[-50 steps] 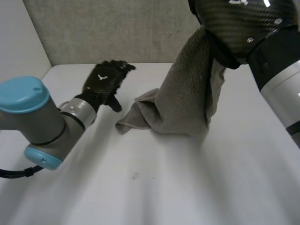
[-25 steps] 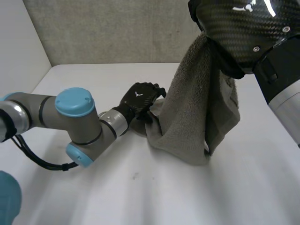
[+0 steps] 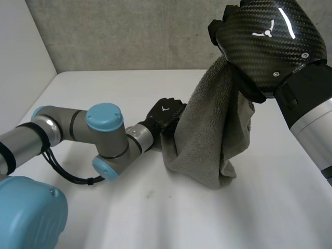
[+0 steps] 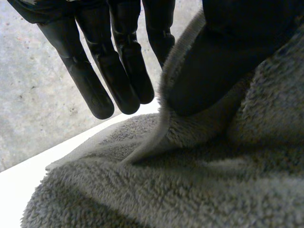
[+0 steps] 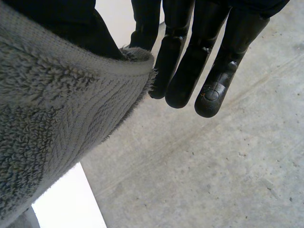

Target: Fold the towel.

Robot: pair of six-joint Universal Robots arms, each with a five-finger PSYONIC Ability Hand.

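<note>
A grey towel [image 3: 207,129] hangs from my right hand [image 3: 270,41], held high over the table's right half. Its lower end bunches on the table [image 3: 104,88]. In the right wrist view a top edge of the towel [image 5: 47,118] is pinched between the thumb and the straight fingers [image 5: 190,61]. My left hand [image 3: 166,116] is low at the towel's left hanging edge. In the left wrist view the thumb [image 4: 218,61] presses on the towel's hem [image 4: 164,109], with the straight fingers [image 4: 90,76] on its other side.
My left arm [image 3: 104,135] lies bent across the table's left half, near the front. A grey wall [image 3: 129,31] stands along the table's far edge, and a pale side wall [image 3: 21,52] closes the left.
My left hand has moved down and in from a little to the left to the towel's left edge, and its thumb has closed on the hem. The right hand has carried the towel slightly down.
</note>
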